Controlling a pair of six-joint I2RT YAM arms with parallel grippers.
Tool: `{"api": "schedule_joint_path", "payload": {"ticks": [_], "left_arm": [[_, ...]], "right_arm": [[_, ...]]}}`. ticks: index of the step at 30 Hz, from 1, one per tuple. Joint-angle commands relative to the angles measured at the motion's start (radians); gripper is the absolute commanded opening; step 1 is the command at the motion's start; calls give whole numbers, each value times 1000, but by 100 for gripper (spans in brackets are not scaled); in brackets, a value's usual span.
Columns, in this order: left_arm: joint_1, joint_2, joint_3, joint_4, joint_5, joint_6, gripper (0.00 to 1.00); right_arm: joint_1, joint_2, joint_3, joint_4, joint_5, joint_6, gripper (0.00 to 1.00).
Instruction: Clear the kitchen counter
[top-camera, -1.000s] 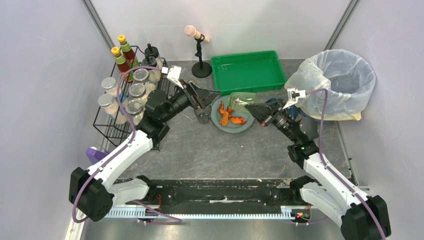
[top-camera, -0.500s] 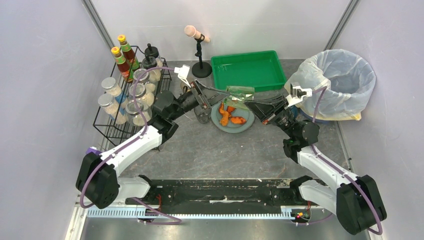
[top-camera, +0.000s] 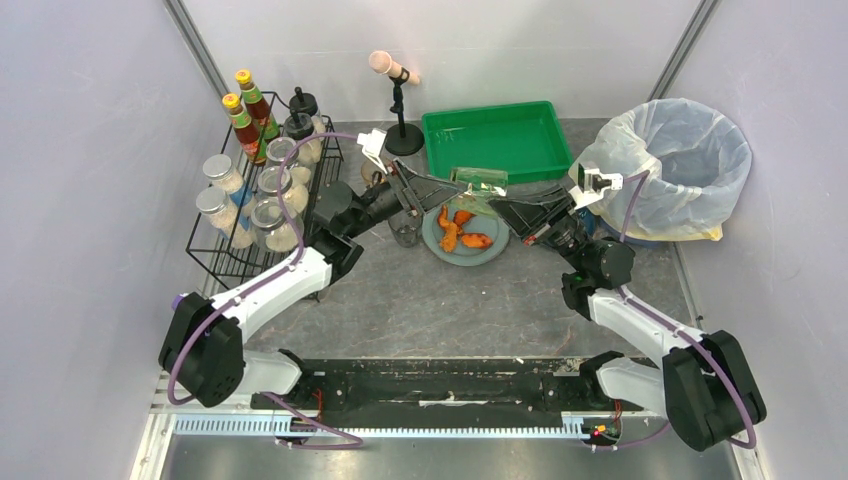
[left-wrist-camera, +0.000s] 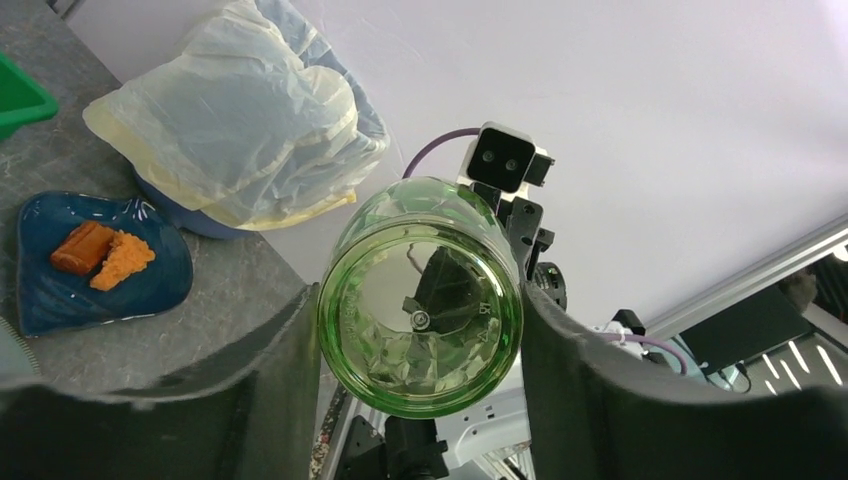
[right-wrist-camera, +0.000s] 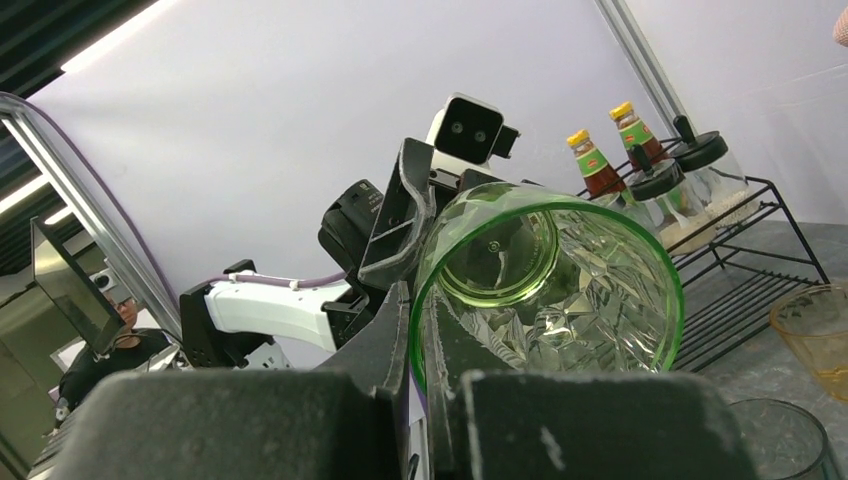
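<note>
Hides nearly all of a blue dish (left-wrist-camera: 150, 282) behind the right arm in the top view. Shows it plainly only from the left wrist, lying on the surface beside the bagged bin (top-camera: 680, 160), with orange scraps on it. Covers part of a small clear tumbler (top-camera: 405, 236) with the left arm. Cuts off an amber cup (right-wrist-camera: 812, 325) and a clear rim (right-wrist-camera: 780, 440) at the lower right edge of the right wrist view. Cannot make out from above where pads meet glass.

Pinches the rim of a green glass (top-camera: 478, 181) with the right end effector (top-camera: 498, 203), fingers drawn together on the wall, one inside and one outside. Straddles the base end of the same glass with the left end effector (top-camera: 452, 186), fingers wide and pads flush against both sides in its wrist view. Holds the glass on its side in the air between the two arms, over the far edge of a grey plate (top-camera: 490, 254) with orange food (top-camera: 450, 236).

Works above the dark mottled surface (top-camera: 420, 300), running from the arm bases to the back wall and carrying the plate, a green tray (top-camera: 495, 148), the bin, and a wire rack (top-camera: 215, 256) of jars and bottles at the left
</note>
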Motion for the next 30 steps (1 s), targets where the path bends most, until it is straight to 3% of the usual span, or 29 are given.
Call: {"api": "schedule_joint_path", "payload": {"ticks": [1,5,8,13,16,22,30], "left_arm": [[-7,12,54,85,-8,-40,51],[-6,24,65,68,-19,0,27],[-4,21,84,-2,-40,80,14],[-3,9,193,-314,-149,359,5],[-2,33,293,-517,-263,543,3],[-1,164,499,-751,-477,817,2],[36,432,745,-763,-631,952,2]], "right_arm": [[-3,8,35,57,-20,-3,1],[-8,-5,22,6,-25,-33,15],[-26,-37,3,-82,-18,-76,45],[-72,-159,-4,-416,45,-264,75],[-78,-245,16,-680,143,-428,86],[-79,-340,95,-1070,324,-692,98],[-78,-402,146,-1257,437,-863,98]]}}
